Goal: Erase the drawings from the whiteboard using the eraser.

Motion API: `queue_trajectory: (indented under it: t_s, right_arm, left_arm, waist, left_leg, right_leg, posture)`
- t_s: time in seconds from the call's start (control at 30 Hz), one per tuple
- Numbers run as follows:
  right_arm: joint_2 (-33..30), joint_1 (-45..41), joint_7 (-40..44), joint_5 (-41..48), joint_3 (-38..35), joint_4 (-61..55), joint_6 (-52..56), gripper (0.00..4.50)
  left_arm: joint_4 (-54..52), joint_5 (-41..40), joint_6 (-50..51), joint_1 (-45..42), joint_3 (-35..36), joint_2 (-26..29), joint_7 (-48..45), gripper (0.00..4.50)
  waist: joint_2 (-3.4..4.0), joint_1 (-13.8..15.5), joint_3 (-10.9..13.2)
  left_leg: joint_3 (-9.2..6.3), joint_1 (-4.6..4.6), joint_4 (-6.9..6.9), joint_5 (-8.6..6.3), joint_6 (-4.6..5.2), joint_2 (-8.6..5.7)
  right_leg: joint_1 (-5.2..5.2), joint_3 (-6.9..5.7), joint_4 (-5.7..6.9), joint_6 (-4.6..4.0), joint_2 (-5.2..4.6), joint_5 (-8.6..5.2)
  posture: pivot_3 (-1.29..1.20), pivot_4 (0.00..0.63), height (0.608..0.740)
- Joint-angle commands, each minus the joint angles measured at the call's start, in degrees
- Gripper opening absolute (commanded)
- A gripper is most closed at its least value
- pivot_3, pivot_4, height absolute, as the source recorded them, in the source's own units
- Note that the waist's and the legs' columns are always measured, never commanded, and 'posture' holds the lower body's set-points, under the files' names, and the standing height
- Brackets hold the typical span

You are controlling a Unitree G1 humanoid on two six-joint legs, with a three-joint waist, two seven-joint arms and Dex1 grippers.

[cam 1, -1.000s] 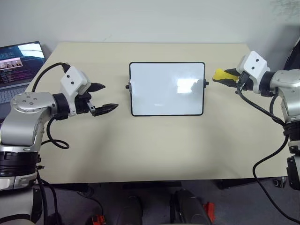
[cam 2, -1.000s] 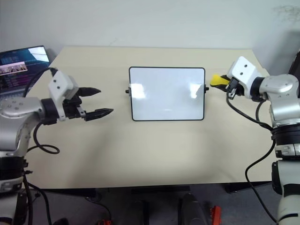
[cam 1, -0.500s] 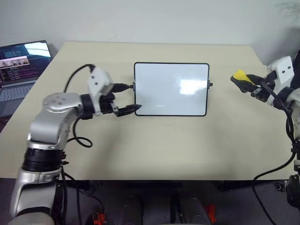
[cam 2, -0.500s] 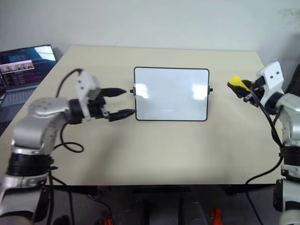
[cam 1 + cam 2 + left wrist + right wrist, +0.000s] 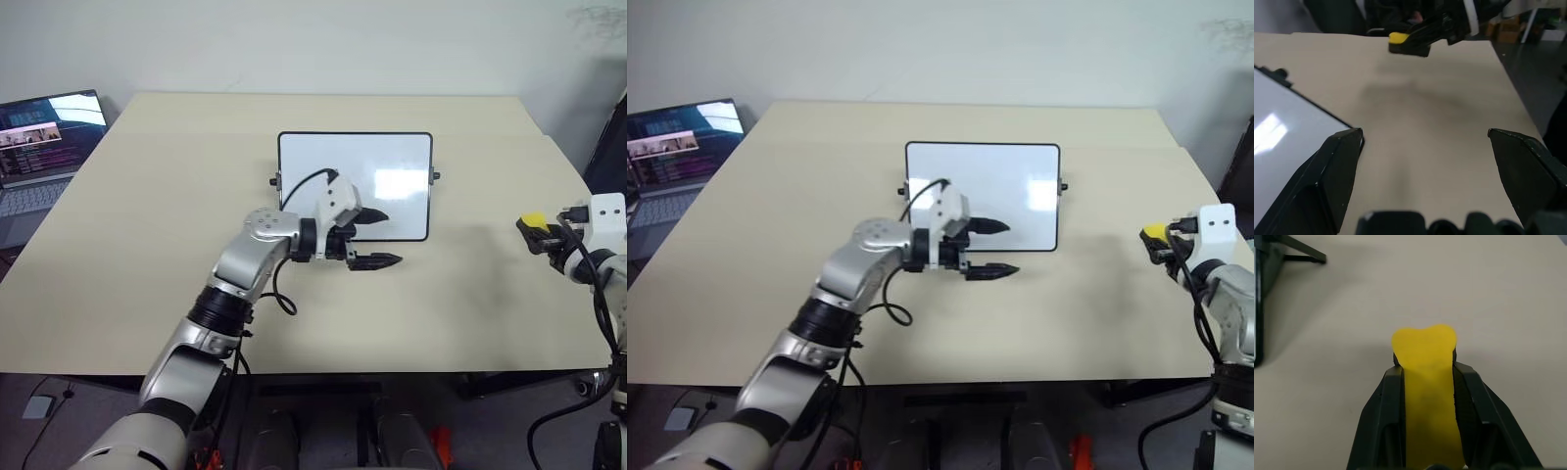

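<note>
Now your right gripper [image 5: 545, 235], clamped on the small yellow eraser block [image 5: 534, 221], has dropped low and pulled out to the right, well apart from the board. Your left gripper [image 5: 375, 238], jaws wide and empty, has swung right across the beige table [image 5: 147, 255] to the near edge of the small black-framed whiteboard [image 5: 355, 182]. No drawings are visible on its white face, so it looks wiped and your left gripper is probably reaching toward the right one for the eraser.
</note>
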Motion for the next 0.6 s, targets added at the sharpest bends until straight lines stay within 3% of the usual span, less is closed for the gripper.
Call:
queue_trajectory:
  t_s: [0.03, 0.47, 0.6]
  right_arm:
    - [-0.12, -0.11, -2.54, -1.27, -0.7, 1.95, -1.44, 0.97]
    - [4.12, -1.72, -1.43, 0.8, 4.87, 1.72, -1.17, 0.97]
    - [1.26, -2.98, -1.13, -0.86, 3.81, 7.74, -3.41, 0.97]
  left_arm:
    - [1.43, 0.93, -2.31, -2.07, -0.31, -1.65, -0.77, 4.5]
    - [1.33, 4.2, -3.39, 0.18, -1.54, -2.55, -0.62, 4.5]
    - [0.44, 4.28, -2.95, 0.58, -1.01, -2.57, -0.42, 4.5]
  waist:
    - [0.01, -0.01, -0.01]
    - [0.03, -0.17, -0.01]
    - [0.03, -0.03, -0.01]
  left_leg:
    - [0.0, 0.0, 0.0, 0.0, 0.0, 0.0]
    - [-0.01, 0.0, -0.01, 0.0, 0.0, -0.01]
    - [-0.01, -0.03, -0.01, 0.0, 0.0, -0.01]
  right_leg:
    - [0.0, 0.0, 0.0, 0.0, 0.0, 0.0]
    - [0.01, 0.0, -0.02, 0.03, 0.0, 0.0]
    - [0.01, 0.0, -0.04, 0.03, 0.0, 0.0]
  posture:
    - [0.0, 0.15, 0.74]
    - [0.0, 0.15, 0.74]
    - [0.0, 0.15, 0.74]
